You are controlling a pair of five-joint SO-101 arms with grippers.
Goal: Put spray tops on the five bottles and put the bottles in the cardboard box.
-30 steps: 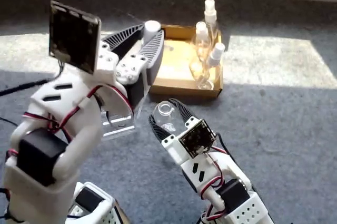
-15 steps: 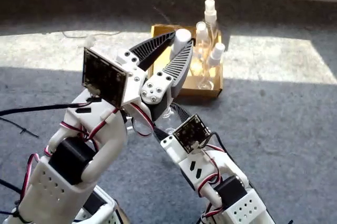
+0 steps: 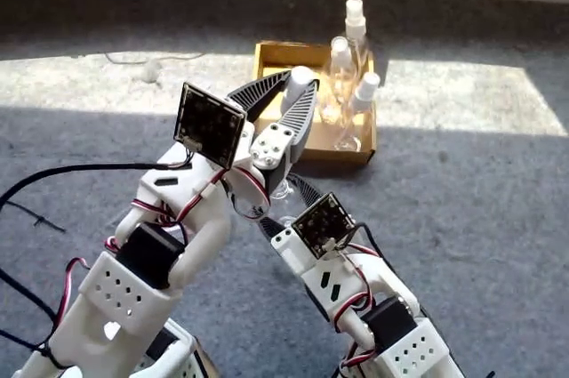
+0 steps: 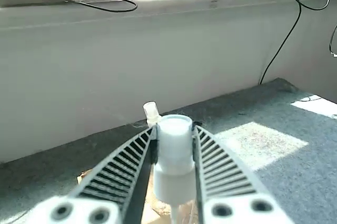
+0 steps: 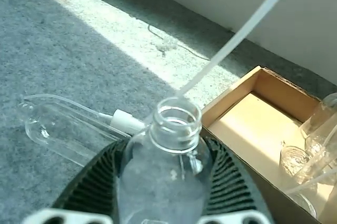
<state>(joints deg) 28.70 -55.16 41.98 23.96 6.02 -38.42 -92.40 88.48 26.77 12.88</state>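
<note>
Grey carpet (image 3: 462, 218) under two arms: the left gripper (image 3: 296, 84) pinches a white spray top (image 3: 300, 78) just before the cardboard box (image 3: 267, 51). Nearer than the box, the right gripper (image 5: 166, 182) clamps a clear, open-necked bottle (image 5: 168, 150). Its wrist view catches the top's thin tube (image 5: 231, 39) reaching that neck. Capped bottles (image 3: 340, 67) stand at the box's right end.

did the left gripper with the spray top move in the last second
Yes. In the high view the left gripper, shut on the spray top, swung right from beside the cardboard box to over its left part.
</note>
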